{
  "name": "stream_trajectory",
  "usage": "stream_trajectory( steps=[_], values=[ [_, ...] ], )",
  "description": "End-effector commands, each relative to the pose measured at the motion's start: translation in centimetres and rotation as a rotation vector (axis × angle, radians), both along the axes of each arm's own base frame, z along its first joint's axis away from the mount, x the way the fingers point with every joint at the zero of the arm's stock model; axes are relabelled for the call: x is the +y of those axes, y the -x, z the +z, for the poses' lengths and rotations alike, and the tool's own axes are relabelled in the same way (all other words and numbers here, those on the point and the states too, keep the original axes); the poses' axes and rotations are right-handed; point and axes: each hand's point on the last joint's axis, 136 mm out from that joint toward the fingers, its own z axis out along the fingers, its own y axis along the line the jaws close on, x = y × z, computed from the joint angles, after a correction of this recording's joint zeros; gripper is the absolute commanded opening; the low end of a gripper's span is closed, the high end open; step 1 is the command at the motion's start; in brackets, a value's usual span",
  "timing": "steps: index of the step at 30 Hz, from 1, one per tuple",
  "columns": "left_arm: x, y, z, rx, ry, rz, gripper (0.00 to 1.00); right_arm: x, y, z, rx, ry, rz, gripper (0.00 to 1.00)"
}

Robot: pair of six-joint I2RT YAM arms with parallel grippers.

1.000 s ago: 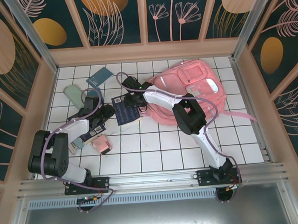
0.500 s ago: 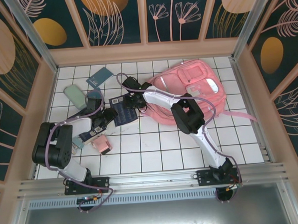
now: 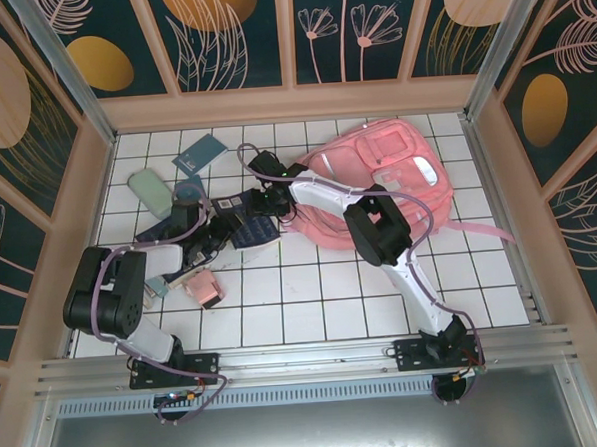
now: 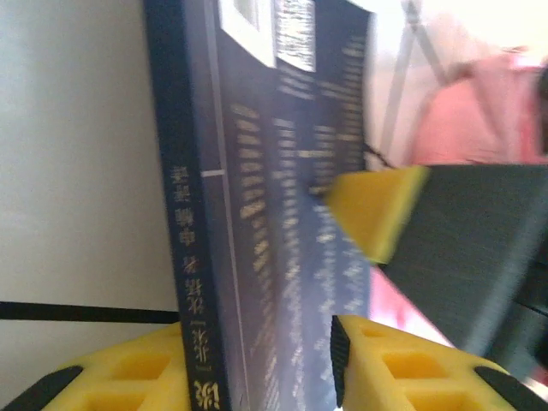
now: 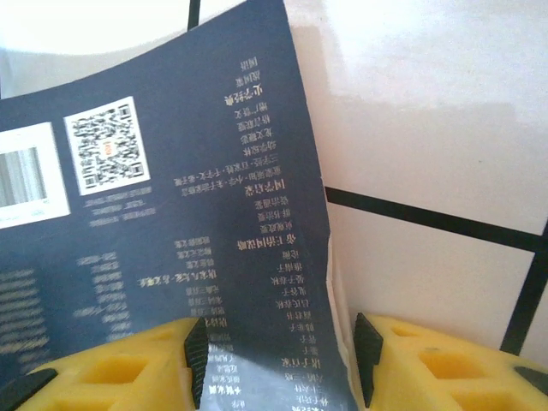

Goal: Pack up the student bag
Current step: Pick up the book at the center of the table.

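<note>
Both jaws close on the dark book [image 3: 246, 214], left gripper [image 4: 257, 377] at the spine, right gripper [image 5: 274, 377] on its cover. Beyond, the student bag [image 3: 377, 184] slumps on the tiled surface [image 3: 313, 303]: probably soft, floppy; lift by strap or rim.

One student bag [image 3: 377, 184], two grippers — left [image 3: 222, 234], right [image 3: 250, 208] — one dark book [image 3: 246, 222].

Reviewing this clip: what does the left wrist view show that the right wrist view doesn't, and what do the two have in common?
Left wrist alone: the dark blue book's spine with pale lettering, the student bag behind it, and a yellow-tipped finger of the other pincer against the cover. Shared: the cover's QR code, a black grout line, and the book between yellow fingers, over white tile.
</note>
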Motion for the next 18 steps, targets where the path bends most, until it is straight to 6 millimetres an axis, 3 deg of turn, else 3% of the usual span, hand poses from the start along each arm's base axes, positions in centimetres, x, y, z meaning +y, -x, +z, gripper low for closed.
stream_trajectory(
  steps=[1, 9, 11, 18],
  values=[
    [-1.8, -1.5, 5.9, -0.193, 0.141, -0.047, 0.38, 1.6, 4.2, -3.1, 0.146, -0.033, 0.063, 0.52],
    [-0.5, -1.0, 1.1, -0.038, -0.002, -0.026, 0.27, 1.0, 3.2, -1.8, 0.110, -0.033, 0.041, 0.53],
    [-0.1, -0.9, 0.5, -0.018, -0.036, -0.022, 0.20, 0.8, 2.6, -0.8, 0.078, -0.026, 0.035, 0.54],
    [0.4, -1.2, 1.9, -0.052, -0.098, -0.029, 0.00, -1.2, 0.2, 5.7, -0.102, 0.033, 0.007, 0.59]
  ],
)
